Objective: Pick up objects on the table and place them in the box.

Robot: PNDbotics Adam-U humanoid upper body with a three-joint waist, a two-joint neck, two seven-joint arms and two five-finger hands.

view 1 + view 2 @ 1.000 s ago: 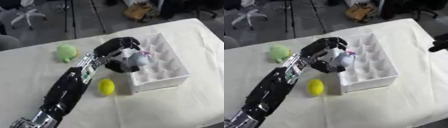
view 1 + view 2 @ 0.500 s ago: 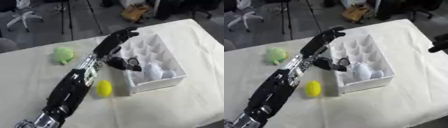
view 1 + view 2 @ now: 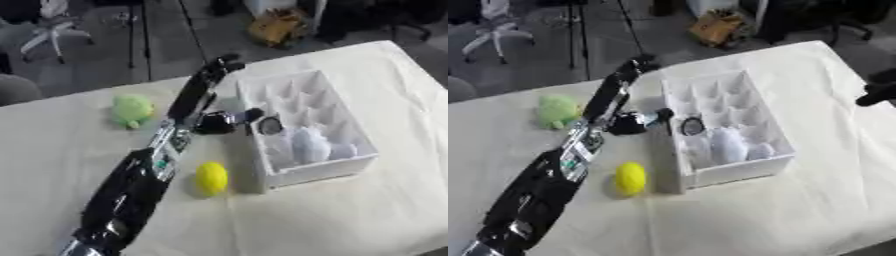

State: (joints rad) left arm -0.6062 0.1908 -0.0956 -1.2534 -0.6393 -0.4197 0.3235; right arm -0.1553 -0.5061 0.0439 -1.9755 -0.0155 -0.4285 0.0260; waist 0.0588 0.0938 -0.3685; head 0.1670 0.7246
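No text, label, brand, number or sign can be read anywhere. A small pale patch with dark marks sits on the forearm of the left arm (image 3: 166, 150), at about eight o'clock from the white box (image 3: 306, 127), but it is too blurred to make out as writing. The box, the yellow object (image 3: 211, 177) and the green object (image 3: 131, 110) on the desk (image 3: 367, 215) show no markings.
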